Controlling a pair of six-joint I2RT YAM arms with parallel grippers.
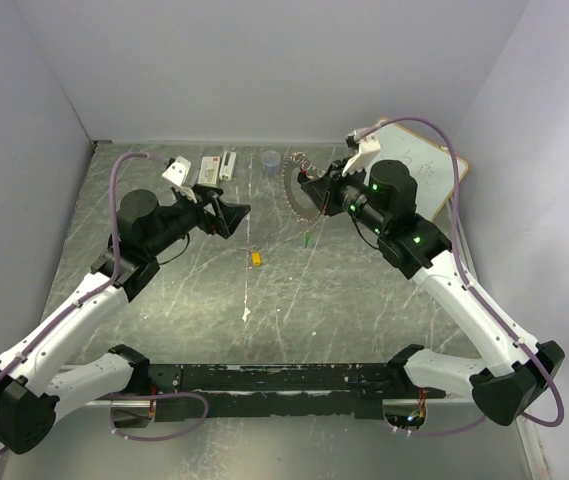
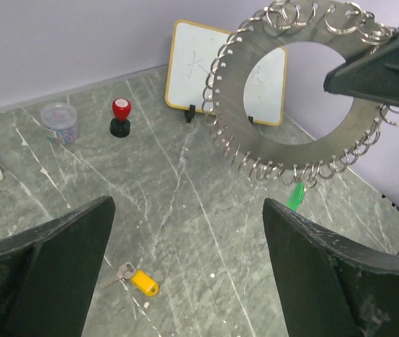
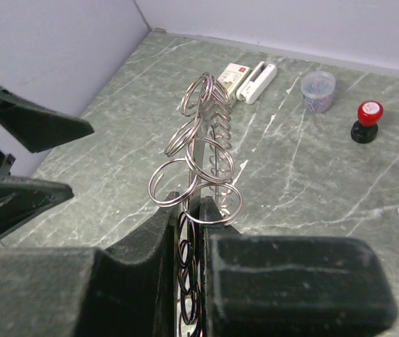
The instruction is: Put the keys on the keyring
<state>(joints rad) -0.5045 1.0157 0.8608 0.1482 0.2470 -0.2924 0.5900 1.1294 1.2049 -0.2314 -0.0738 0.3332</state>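
The keyring (image 2: 283,151), a flat silvery disc fringed with small split rings, is held upright above the table with my right gripper (image 3: 198,210) shut on its edge. In the top view the keyring (image 1: 291,190) sits just left of the right gripper (image 1: 316,190). A green key (image 2: 296,195) hangs at its lower rim, also seen from above (image 1: 307,238). The yellow key (image 2: 144,282) lies flat on the table (image 1: 255,259). My left gripper (image 2: 188,205) hovers open above it, empty, facing the keyring.
A small whiteboard (image 2: 199,67) leans at the back right. A red-capped black knob (image 2: 120,116), a clear cup of clips (image 2: 59,122) and white stapler-like items (image 1: 227,163) stand along the back wall. White walls enclose the marbled table (image 1: 364,300).
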